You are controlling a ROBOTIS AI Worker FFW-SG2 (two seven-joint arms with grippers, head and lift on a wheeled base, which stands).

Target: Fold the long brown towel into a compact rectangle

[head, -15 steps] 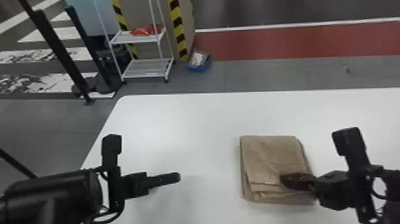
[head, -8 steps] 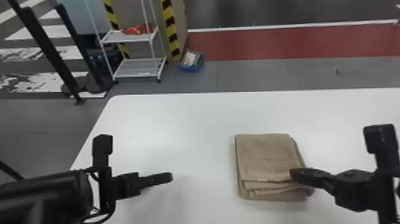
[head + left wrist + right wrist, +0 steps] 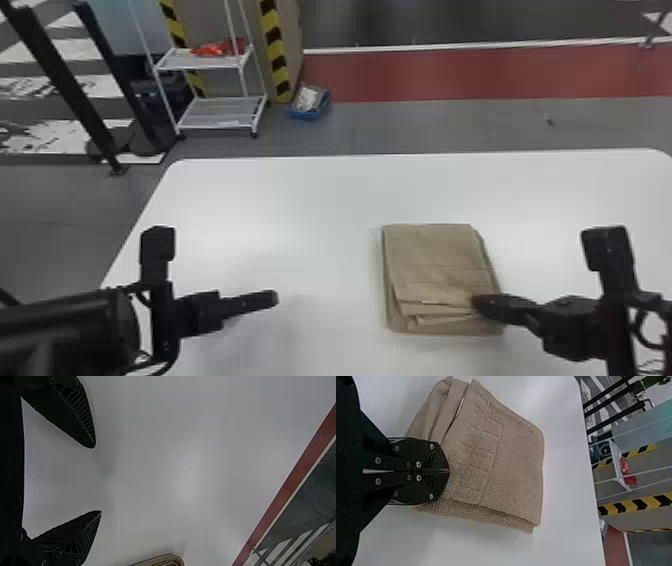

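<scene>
The right claw (image 3: 478, 302) in the head view comes in from the right, its tip over the right edge of the brown towel (image 3: 435, 265), toward the near end. The towel lies flat on the white bench (image 3: 300, 200), right of the middle, folded into a stacked, nearly square bundle with uneven layers fanned along its near side. The left claw (image 3: 270, 298) is over the near left part of the bench, pointing right and well apart from the towel. Beyond the bench, at far left, a white rack (image 3: 220, 122) carries a red item (image 3: 215, 48) on its upper shelf; a blue bin (image 3: 305, 114) sits on the floor just right of the rack.

In the left wrist view, the left claw (image 3: 97, 479) has its two fingers spread wide, with white bench top between them. A rounded edge of the towel peeks in.

In the right wrist view, the right claw (image 3: 448, 471) has its fingers together, tips over the layered part of the towel; whether they press on it, I cannot tell. A patterned woven band crosses the top layer, and lower layers stick out past one side.
</scene>
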